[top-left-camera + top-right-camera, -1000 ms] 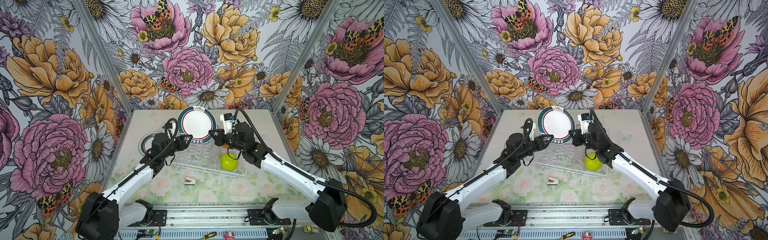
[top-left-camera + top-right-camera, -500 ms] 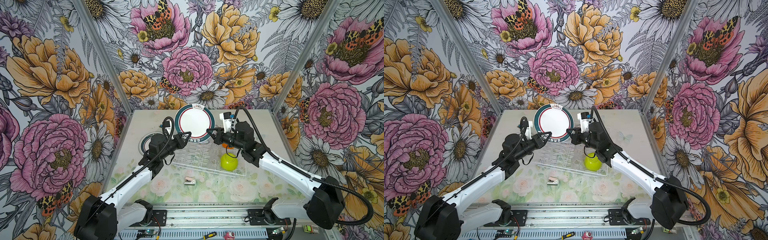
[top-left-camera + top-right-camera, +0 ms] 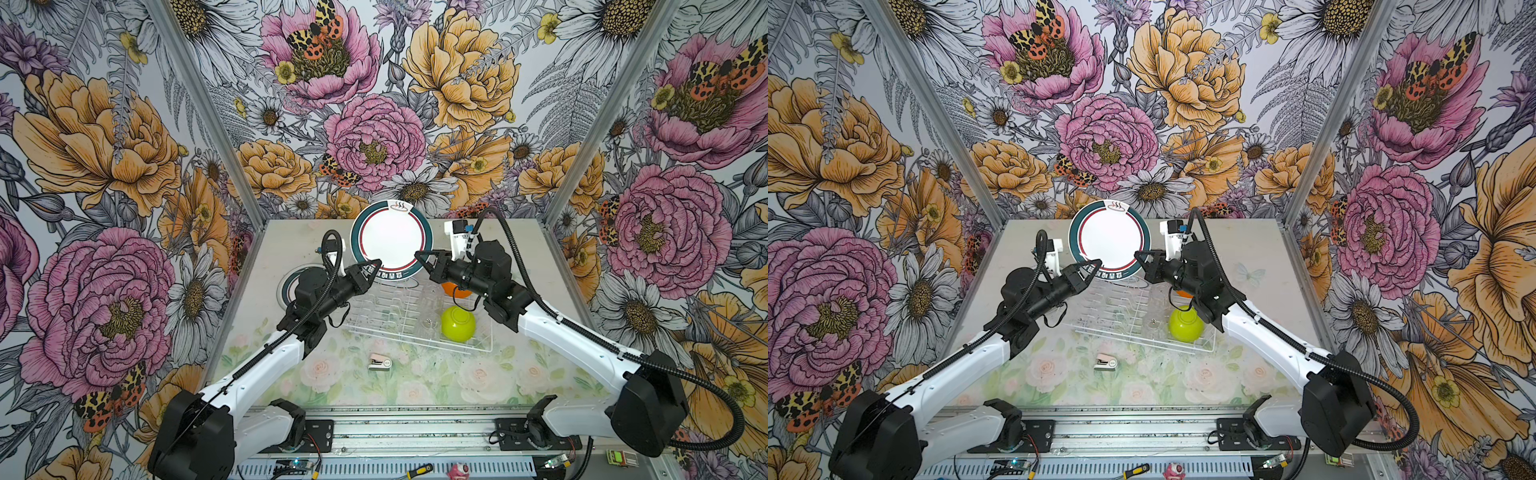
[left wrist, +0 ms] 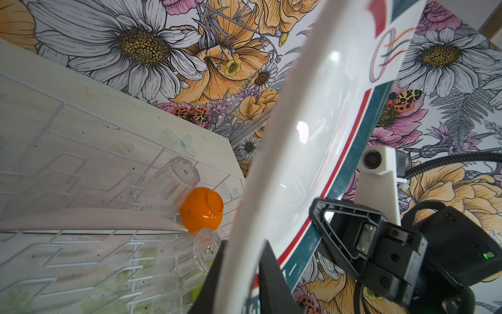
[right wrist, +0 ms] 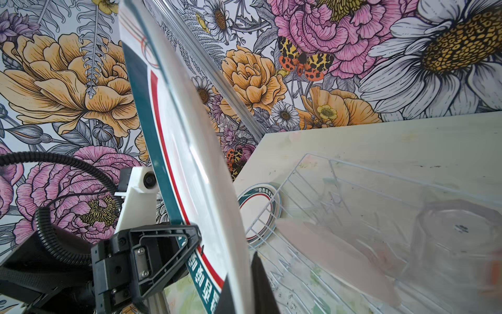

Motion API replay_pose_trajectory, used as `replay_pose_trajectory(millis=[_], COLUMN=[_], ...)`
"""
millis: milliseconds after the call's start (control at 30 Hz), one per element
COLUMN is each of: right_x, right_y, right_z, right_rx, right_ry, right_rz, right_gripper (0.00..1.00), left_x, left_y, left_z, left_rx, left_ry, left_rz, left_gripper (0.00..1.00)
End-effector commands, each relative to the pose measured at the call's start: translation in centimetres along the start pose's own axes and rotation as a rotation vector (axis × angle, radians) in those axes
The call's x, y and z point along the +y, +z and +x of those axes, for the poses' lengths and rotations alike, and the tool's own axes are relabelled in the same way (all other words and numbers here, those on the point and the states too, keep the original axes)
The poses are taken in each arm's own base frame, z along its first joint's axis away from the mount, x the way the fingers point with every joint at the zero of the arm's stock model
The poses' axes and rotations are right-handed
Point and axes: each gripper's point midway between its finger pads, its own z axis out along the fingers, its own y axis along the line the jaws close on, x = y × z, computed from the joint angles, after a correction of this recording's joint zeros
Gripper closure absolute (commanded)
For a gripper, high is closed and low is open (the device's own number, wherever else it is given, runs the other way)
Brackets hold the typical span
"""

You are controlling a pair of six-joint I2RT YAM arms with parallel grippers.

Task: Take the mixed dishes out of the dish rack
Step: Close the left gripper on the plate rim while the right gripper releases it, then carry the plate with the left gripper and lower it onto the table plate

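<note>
Both top views show the white wire rack lying beneath both grippers. Above it the round, glossy, teal-rimmed plate stands upright, its lower rim pinched by the left gripper and the right gripper. Near the right gripper, in the rack, sit a smooth green bowl and a smaller orange bowl.

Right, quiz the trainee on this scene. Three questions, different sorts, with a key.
1. True or false: only the right gripper is on the plate held upright above the rack.
2. Which colour of bowl sits nearer the robot's side of the rack? A green. B orange.
3. What lies flat on the table, left of the rack in both top views?

Key: 1 false, the left gripper grips its rim too. 2 A, the green bowl. 3 a second plate.
</note>
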Motion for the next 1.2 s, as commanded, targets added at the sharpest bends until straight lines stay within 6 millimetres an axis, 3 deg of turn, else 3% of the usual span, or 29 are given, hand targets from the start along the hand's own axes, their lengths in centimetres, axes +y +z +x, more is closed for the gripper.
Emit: replay_pose_trajectory(millis=[0, 100, 267, 400, 933, 1167], right_x=[1.8, 2.0, 2.0, 1.7, -0.3, -0.9], right_y=[0.6, 0.5, 0.5, 0.4, -3.3, -4.2], right_z=[1.0, 0.6, 0.0, 0.2, 1.4, 2.0], right_rx=[0.015, 0.005, -0.010, -0.009, -0.043, -0.050], right_ry=[-0.081, -0.100, -0.130, -0.135, -0.169, -0.188], right_rz=[-0.068, -0.071, -0.060, -0.041, 0.066, 0.092], right_gripper=[0.90, 0.77, 0.49, 0.36, 0.27, 0.27], left_x=[0.6, 0.8, 1.0, 0.7, 0.9, 4.4], left_y=[0.5, 0.4, 0.1, 0.0, -2.7, -7.4], left_z=[0.8, 0.7, 0.3, -0.2, -2.5, -6.6], left_rx=[0.021, 0.019, 0.013, 0.023, -0.016, -0.188], left_ry=[0.012, 0.005, 0.005, 0.010, 0.012, -0.012], left_rz=[-0.029, -0.040, -0.075, -0.091, -0.145, -0.319], left_gripper=[0.85, 1.00, 1.00, 1.00, 1.00, 1.00])
